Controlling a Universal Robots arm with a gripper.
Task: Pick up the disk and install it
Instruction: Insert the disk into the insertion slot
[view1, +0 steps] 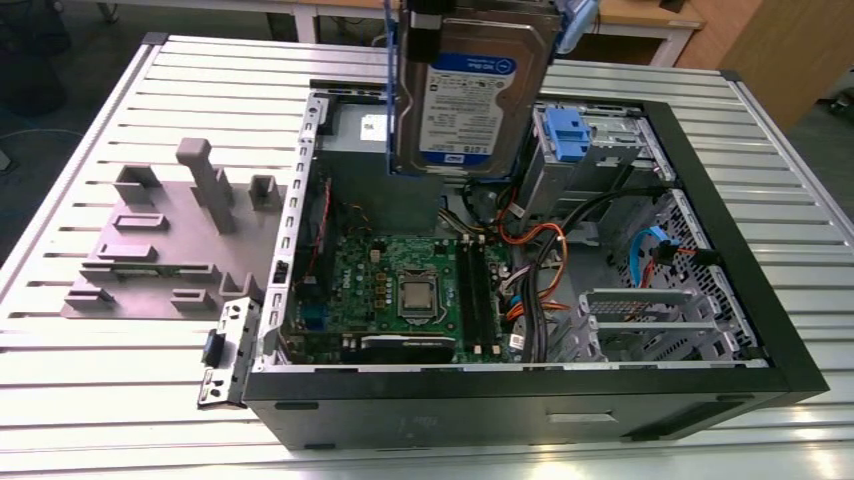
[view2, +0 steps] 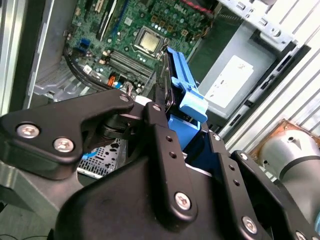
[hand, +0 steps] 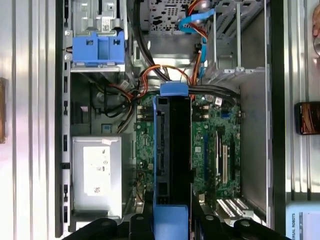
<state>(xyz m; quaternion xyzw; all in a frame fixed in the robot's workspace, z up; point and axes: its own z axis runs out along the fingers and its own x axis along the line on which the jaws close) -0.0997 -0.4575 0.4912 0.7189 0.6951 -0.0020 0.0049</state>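
The disk (view1: 474, 95), silver with a white-and-blue label and blue side rails, hangs upright above the back of the open computer case (view1: 534, 390). My gripper (view1: 481, 12) is shut on its upper end, at the exterior view's top edge. In the second wrist view the black fingers (view2: 162, 135) clamp the disk's blue rail (view2: 187, 95) over the motherboard. The first wrist view looks down along the disk (hand: 172, 155) edge-on, with the gripper (hand: 170, 222) around it. The disk touches nothing in the case.
Inside the case lie the green motherboard (view1: 400, 285), orange and blue cables (view1: 541, 245), a grey metal box with a white sticker (hand: 96, 172) and a blue latch piece (hand: 97, 48) at the drive bay (view1: 594, 140). A grey fixture (view1: 160, 240) stands on the slatted table at the exterior view's left.
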